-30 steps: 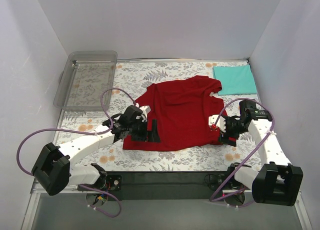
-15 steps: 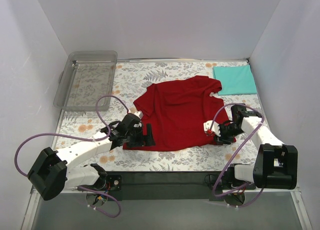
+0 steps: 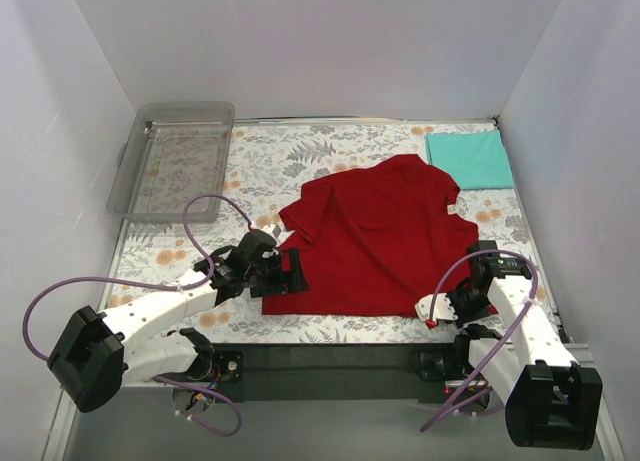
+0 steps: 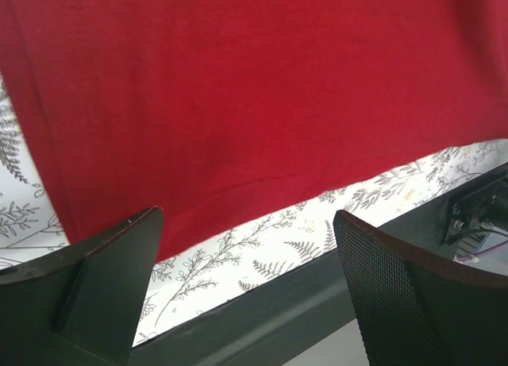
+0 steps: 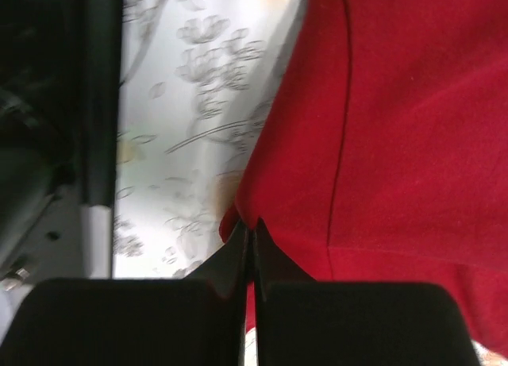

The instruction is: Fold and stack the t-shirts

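Observation:
The deep red t-shirt [image 3: 370,241] lies spread on the floral table, and its hem [image 4: 238,128] fills the left wrist view. The teal t-shirt [image 3: 468,159] lies folded flat at the back right corner. My left gripper [image 3: 292,271] sits low at the red shirt's near left corner. It is open [image 4: 246,223], the jaws wide apart over the hem edge with nothing between them. At the shirt's near right corner my right gripper [image 3: 468,303] is shut [image 5: 252,227], pinching a small fold of the red fabric [image 5: 381,144] between its tips.
A clear plastic bin [image 3: 175,161] stands at the back left. The table's dark front rail [image 4: 262,302] runs just below the left gripper. White walls enclose the table on three sides. Purple cables [image 3: 205,216] loop off both arms.
My right gripper closed on the red shirt's near right corner and drew it toward the front right, shifting the shirt rightward. The left gripper stayed open and moved slightly nearer along the hem.

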{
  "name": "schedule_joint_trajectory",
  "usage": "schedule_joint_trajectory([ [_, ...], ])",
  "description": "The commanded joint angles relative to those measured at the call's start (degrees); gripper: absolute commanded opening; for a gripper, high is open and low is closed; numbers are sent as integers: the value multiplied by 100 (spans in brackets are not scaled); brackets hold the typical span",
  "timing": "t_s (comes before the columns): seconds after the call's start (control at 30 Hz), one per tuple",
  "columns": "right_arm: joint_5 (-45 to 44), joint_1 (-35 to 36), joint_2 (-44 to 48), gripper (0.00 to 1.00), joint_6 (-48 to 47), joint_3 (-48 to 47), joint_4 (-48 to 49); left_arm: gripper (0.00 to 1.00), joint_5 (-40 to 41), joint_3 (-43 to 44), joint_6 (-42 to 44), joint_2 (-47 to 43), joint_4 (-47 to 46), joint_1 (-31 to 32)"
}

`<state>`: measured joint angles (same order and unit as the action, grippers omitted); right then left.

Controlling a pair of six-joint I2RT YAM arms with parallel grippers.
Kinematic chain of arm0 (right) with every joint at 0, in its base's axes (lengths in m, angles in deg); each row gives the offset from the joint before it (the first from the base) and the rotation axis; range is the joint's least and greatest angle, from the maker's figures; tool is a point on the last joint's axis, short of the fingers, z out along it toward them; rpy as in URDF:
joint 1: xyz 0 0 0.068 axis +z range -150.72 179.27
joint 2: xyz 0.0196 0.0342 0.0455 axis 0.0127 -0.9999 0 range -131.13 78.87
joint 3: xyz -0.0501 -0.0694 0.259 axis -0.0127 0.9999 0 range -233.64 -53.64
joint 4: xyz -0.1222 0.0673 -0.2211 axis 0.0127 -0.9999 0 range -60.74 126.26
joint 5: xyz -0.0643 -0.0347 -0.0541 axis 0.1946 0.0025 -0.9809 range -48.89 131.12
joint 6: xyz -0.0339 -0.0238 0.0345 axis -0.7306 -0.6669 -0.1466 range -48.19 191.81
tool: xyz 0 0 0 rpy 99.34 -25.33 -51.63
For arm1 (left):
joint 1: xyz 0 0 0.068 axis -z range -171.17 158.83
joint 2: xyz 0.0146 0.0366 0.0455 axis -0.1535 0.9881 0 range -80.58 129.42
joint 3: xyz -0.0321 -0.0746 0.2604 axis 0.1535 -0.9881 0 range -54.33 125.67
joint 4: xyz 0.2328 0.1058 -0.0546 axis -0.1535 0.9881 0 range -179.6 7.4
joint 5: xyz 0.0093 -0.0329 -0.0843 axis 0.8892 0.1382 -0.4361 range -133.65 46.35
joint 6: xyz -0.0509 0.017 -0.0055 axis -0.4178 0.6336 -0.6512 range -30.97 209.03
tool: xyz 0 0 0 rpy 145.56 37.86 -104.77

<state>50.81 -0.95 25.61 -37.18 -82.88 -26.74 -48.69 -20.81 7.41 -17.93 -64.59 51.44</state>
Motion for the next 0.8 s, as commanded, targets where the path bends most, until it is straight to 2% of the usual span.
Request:
schedule_joint_trajectory([
  [0.0, -574, 14, 279, 1, -1255, -82, -1108, 82, -225, -205, -187, -34, -93, 54],
  [0.23, -302, 14, 316, 1, -1143, -65, -1223, 82, -419, -460, -573, 554, -497, 519],
  [0.3, -74, 14, 272, 1, -1011, -135, -1232, 78, -375, -443, -713, 782, -498, 695],
  [0.33, -3, 14, 289, 1, -915, -170, -1232, 71, -332, -416, -749, 1036, -376, 731],
  [0.4, 164, 14, 351, 1, -870, -275, -1223, 64, -244, -364, -828, 1187, -244, 862],
  [0.47, 313, 14, 456, 1, -843, -354, -1241, 47, -51, -398, -881, 1136, -155, 933],
  [0.53, 340, 14, 552, 1, -835, -372, -1241, 36, -24, -364, -882, 1012, 133, 951],
  [0.57, 271, 14, 623, 1, -808, -373, -1232, 6, -15, -346, -890, 873, 274, 968],
  [0.6, 226, 14, 658, 1, -799, -381, -1241, 0, -23, -337, -977, 732, 589, 986],
  [0.77, 155, 14, 1062, 1, -843, -478, -1241, 0, -383, -364, -1653, -683, 1767, 1039],
])
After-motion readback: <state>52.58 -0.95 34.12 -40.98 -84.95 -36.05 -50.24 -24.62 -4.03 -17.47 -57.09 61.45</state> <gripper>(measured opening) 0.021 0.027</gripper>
